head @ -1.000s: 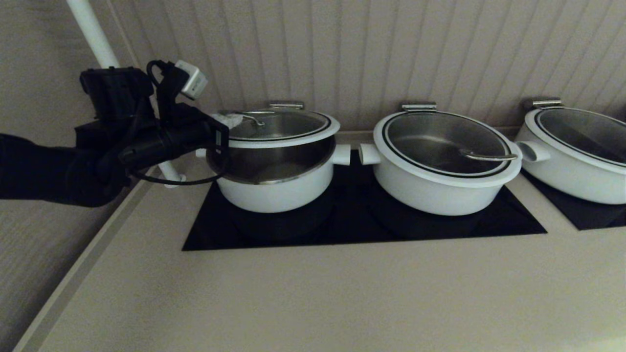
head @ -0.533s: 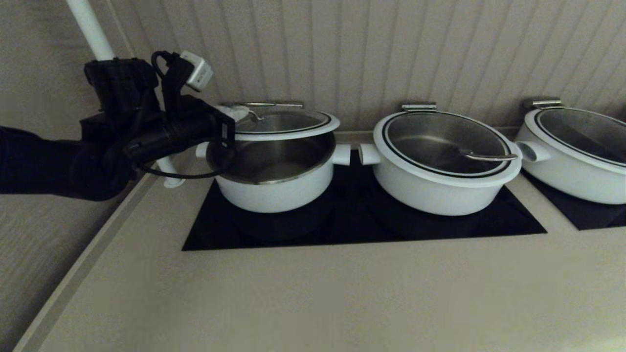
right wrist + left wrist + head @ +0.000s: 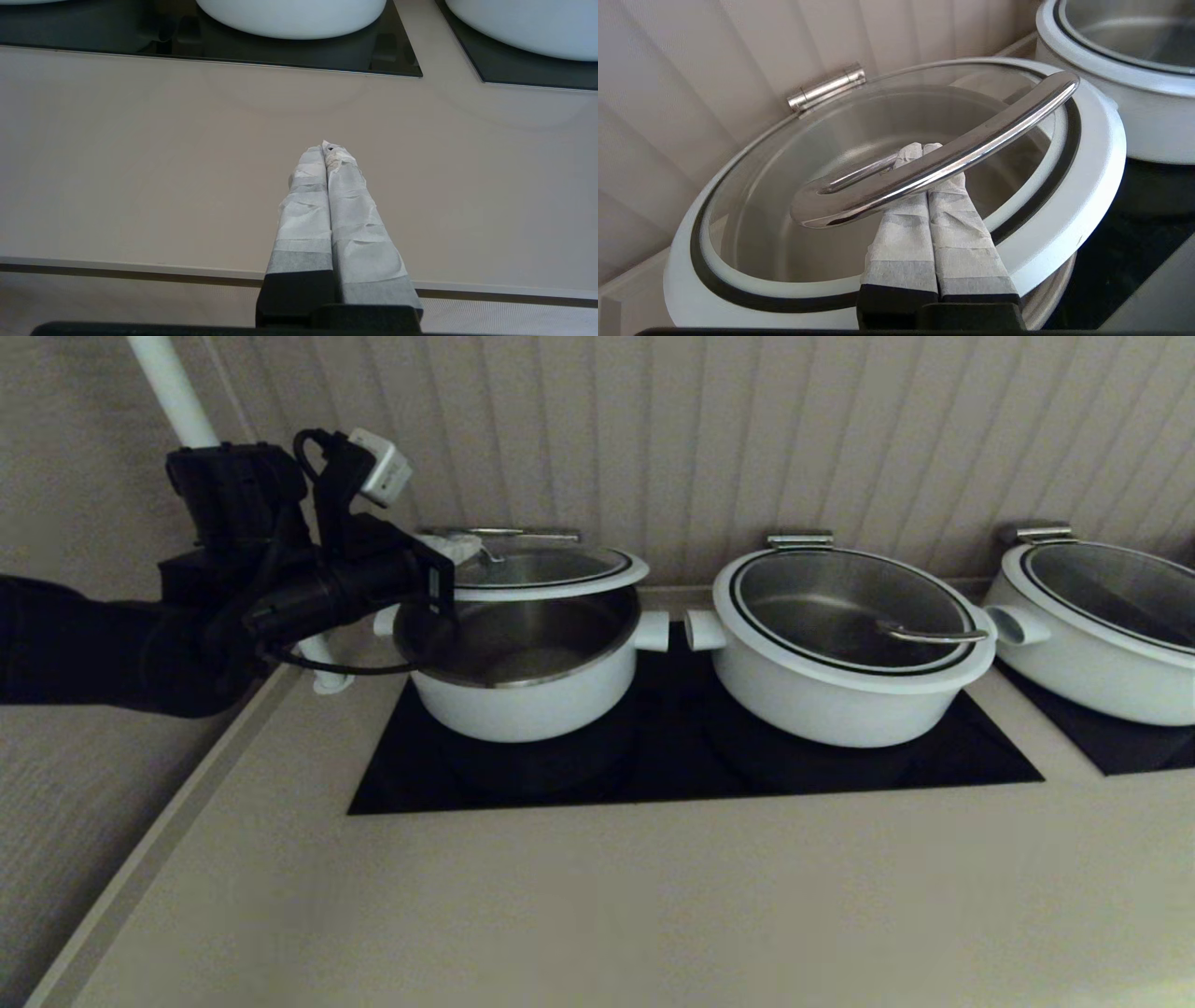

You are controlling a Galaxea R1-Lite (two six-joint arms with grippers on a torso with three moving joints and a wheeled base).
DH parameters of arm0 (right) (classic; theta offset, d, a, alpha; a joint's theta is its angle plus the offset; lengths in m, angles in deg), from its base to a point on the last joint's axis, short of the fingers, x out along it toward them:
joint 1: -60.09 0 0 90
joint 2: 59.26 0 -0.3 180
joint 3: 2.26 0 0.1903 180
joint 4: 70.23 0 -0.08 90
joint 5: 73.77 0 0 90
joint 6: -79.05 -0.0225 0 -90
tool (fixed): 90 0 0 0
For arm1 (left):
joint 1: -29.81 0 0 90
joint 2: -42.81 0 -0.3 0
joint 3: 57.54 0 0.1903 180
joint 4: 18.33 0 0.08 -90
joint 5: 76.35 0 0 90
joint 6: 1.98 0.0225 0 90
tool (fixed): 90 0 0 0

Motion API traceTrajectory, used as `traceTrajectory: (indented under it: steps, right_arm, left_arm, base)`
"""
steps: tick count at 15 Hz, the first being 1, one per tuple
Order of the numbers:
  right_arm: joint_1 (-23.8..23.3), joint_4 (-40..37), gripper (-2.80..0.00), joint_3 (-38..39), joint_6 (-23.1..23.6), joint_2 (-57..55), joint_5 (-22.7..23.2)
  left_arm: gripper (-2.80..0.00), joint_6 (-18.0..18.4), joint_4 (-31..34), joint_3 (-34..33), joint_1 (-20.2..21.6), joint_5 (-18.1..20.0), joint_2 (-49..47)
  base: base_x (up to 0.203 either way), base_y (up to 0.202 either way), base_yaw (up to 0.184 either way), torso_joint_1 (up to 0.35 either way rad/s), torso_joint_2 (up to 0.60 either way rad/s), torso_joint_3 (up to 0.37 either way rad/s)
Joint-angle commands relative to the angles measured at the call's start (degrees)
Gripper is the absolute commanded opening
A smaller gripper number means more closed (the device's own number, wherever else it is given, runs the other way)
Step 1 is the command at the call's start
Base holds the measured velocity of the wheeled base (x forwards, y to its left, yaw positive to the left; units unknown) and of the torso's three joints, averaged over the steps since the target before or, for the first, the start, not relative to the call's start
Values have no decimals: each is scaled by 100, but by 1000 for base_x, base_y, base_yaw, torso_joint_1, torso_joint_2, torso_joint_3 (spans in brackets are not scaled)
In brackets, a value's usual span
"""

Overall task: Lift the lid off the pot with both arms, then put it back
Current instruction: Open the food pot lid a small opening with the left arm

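Lid [image 3: 541, 571] tilted above pot [image 3: 523, 695] near table's left edge, hooked under handle by closed left gripper [image 3: 924, 151]; raised slightly since earlier. Right gripper [image 3: 327, 148] closed, empty.

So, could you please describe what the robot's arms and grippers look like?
The left arm is black, with looping black cables and a small white box on top. The left gripper and right gripper each have two tapered fingers wrapped in whitish tape on black bases.
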Motion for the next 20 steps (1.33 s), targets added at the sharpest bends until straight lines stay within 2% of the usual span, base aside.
traceTrajectory:
  steps: [1,7,13,20]
  right_arm:
    - [1,-2,-280,0,7,-9,3]
    - [1,-2,-280,0,18,-9,12]
    - [1,-2,-280,0,42,-2,30]
    - [1,66,-280,0,586,0,152]
  left_arm:
    - [-280,5,-28,93,0,12,-59]
    - [-280,-3,12,599,-8,12,-333]
    - [-280,1,42,615,-8,12,-298]
    - [-280,-3,420,1089,0,12,-299]
  base:
    - [0,0,0,0,0,0]
    - [0,0,0,0,0,0]
    - [0,0,0,0,0,0]
    - [0,0,0,0,0,0]
